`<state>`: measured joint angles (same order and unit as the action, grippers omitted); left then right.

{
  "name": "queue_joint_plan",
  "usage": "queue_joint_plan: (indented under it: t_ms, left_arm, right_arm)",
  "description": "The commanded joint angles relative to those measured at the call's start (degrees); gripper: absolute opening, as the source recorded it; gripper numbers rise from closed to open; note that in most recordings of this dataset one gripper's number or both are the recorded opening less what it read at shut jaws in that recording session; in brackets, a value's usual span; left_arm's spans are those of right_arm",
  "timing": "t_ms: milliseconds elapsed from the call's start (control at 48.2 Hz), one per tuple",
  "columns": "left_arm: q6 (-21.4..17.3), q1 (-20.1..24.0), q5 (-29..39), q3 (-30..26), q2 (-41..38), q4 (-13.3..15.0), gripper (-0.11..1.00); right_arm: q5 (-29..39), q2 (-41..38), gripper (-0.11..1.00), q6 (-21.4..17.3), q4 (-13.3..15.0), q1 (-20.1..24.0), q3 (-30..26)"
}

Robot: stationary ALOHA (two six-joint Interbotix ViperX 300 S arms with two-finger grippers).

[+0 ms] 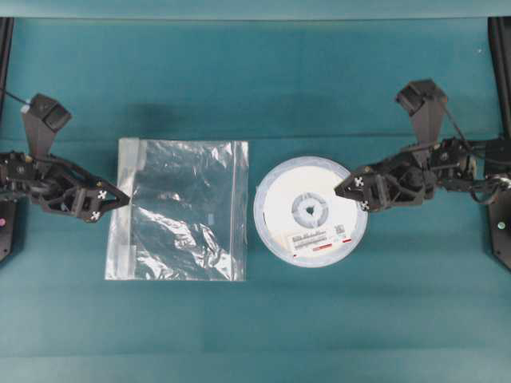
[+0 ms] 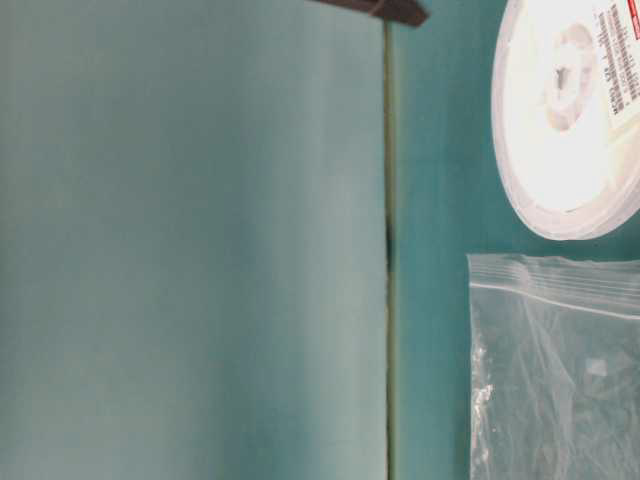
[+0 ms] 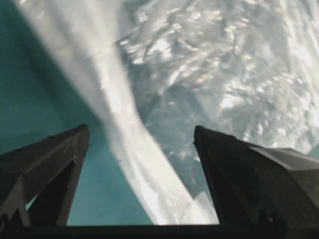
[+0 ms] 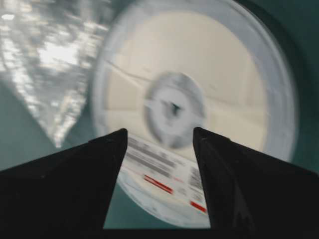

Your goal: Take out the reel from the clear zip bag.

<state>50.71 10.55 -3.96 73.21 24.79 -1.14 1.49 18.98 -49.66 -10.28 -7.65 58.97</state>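
Observation:
The reel [image 1: 310, 210], a flat white disc with a grey hub and a red-striped label, lies bare on the teal table, just right of the clear zip bag [image 1: 182, 209]. The bag lies flat, crinkled and empty. My left gripper [image 1: 120, 199] is open at the bag's left edge; in the left wrist view [image 3: 142, 134] the bag's white edge band [image 3: 124, 129] runs between the spread fingers. My right gripper [image 1: 345, 191] is open over the reel's right rim; in the right wrist view [image 4: 159, 132] the reel [image 4: 199, 89] and its label show between the fingers, blurred.
The teal table [image 1: 255, 327] spreads around both things. In the table-level view the reel [image 2: 570, 110] and the bag [image 2: 560, 370] lie side by side, and a dark arm part [image 2: 390, 8] shows at the top edge.

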Motion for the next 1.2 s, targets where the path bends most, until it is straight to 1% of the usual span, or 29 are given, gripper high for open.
queue_joint_plan:
  t_ms: [0, 104, 249, 436, 685, 871, 975, 1016, 1182]
  left_arm:
    - [-4.22, -0.09, 2.55, -2.37, 2.64, -0.18, 0.91]
    - [-11.87, -0.09, 7.38, -4.04, 6.50, -0.18, 0.91]
    - [-19.95, -0.09, 12.48, -4.92, 11.95, -0.18, 0.91]
    - [-27.07, -0.09, 16.26, -4.13, 21.18, -0.18, 0.91]
    - [-34.54, -0.09, 21.88, -4.22, 31.03, -0.18, 0.91]
    - [-41.13, -0.09, 24.96, -4.92, 34.80, -0.18, 0.91]
    - [-42.89, -0.09, 25.14, -4.92, 35.16, -0.18, 0.91]
    - [-42.98, -0.09, 25.14, -4.92, 35.16, -0.18, 0.91]
    - [-43.51, -0.09, 24.96, -4.92, 35.33, -0.18, 0.91]
  right_arm:
    - [-1.32, 1.67, 0.73, 3.08, 0.88, 0.44, -1.85]
    - [-1.23, 2.72, 0.73, 6.68, 1.23, 0.53, -3.16]
    - [-1.23, 3.52, 0.73, 11.69, 1.41, 0.97, -3.96]
    - [-1.14, 4.48, 0.73, 18.28, 1.41, 1.93, -3.78]
    - [-1.49, 6.42, 0.73, 26.54, 1.49, 2.11, -3.87]
    - [-1.41, 8.53, 0.73, 33.22, 1.49, 2.55, -3.69]
    - [-1.14, 9.76, 0.73, 37.00, 1.49, 2.99, -3.43]
    - [-1.05, 10.28, 0.73, 38.94, 1.41, 3.25, -3.16]
    - [-0.97, 12.13, 0.73, 43.95, 1.49, 4.04, -2.55]
